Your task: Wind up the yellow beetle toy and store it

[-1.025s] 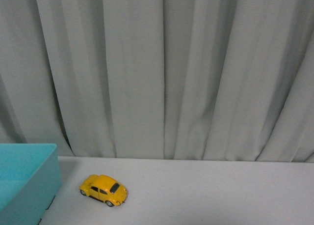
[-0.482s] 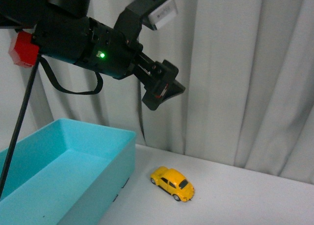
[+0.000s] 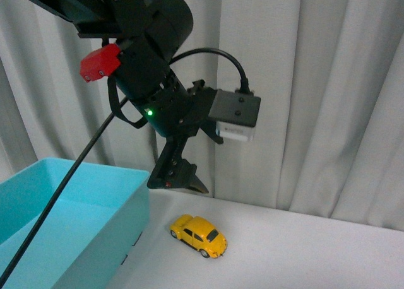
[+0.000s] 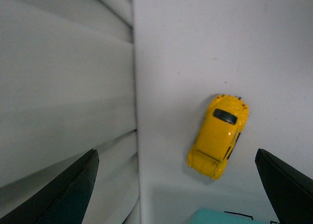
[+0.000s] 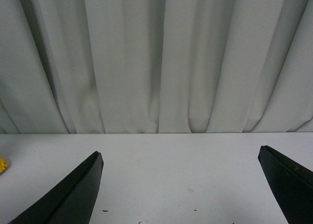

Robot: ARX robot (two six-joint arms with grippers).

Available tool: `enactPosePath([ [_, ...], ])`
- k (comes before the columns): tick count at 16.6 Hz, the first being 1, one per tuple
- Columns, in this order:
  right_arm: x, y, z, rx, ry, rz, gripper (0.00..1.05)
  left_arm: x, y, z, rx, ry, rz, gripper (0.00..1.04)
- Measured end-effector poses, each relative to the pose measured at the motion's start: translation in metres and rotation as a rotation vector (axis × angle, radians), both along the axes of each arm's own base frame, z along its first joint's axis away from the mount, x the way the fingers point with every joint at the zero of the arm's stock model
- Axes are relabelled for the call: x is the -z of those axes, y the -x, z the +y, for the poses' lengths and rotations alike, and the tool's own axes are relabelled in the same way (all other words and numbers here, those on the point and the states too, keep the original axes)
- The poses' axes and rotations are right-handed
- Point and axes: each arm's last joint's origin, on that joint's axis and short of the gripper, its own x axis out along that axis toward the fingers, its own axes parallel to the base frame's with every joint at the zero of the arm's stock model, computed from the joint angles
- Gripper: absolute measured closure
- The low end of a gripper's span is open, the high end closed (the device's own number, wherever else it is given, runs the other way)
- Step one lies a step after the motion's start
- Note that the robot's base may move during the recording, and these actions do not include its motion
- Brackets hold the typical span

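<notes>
While the left gripper (image 3: 180, 174) hangs left of centre in the front view, its dark fingers (image 4: 68, 194) point down at the table (image 3: 303, 251); jaws spread wide, nothing held. Left wrist view confirms: both finger tips stand far apart, with bare table and the toy showing in the gap between them.

Arm body above the gripper fills the upper left of the front view; green light (image 3: 150, 112) lit on the housing; red part (image 3: 100, 62) near the upper left; black cable (image 3: 57, 207) runs diagonally down to the lower left corner.

Right gripper (image 5: 178, 155) shows only in its own wrist view; tips wide apart, empty, facing the curtain (image 5: 146, 57) across open table.

Yellow beetle toy (image 3: 199, 235) sits on its wheels on the table, lower centre of the front view, just below and a little right of the left gripper's tips, not touched; it lies slantwise. Top-down look in the left wrist view (image 4: 218, 136); a yellow sliver at the edge of the right wrist view (image 5: 2, 165).

Teal bin (image 3: 76, 238) occupies the lower left of the front view, open-topped, near the toy but apart from it.
</notes>
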Motion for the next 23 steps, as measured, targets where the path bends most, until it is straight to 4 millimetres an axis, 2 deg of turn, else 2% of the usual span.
enactPosePath([
  [4,0.0,0.0,0.0,0.0,0.0,0.0,0.07,0.027,-0.014,-0.008,0.139,-0.215,0.029,0.07],
  [7,0.0,0.0,0.0,0.0,0.0,0.0,0.07,0.057,-0.021,-0.009,0.172,-0.324,0.077,0.07],
  [10,0.0,0.0,0.0,0.0,0.0,0.0,0.07,0.077,-0.026,-0.011,0.17,-0.375,0.084,0.07],
  [13,0.0,0.0,0.0,0.0,0.0,0.0,0.07,0.108,-0.031,-0.011,0.097,-0.396,0.137,0.07],
  [16,0.0,0.0,0.0,0.0,0.0,0.0,0.07,0.118,-0.033,-0.015,0.102,-0.384,0.131,0.07],
  [17,0.0,0.0,0.0,0.0,0.0,0.0,0.07,0.121,-0.034,-0.016,0.108,-0.385,0.129,0.1],
  [21,0.0,0.0,0.0,0.0,0.0,0.0,0.07,0.127,-0.036,-0.017,0.128,-0.386,0.116,0.57],
  [23,0.0,0.0,0.0,0.0,0.0,0.0,0.07,0.126,-0.036,-0.017,0.124,-0.388,0.113,0.61],
])
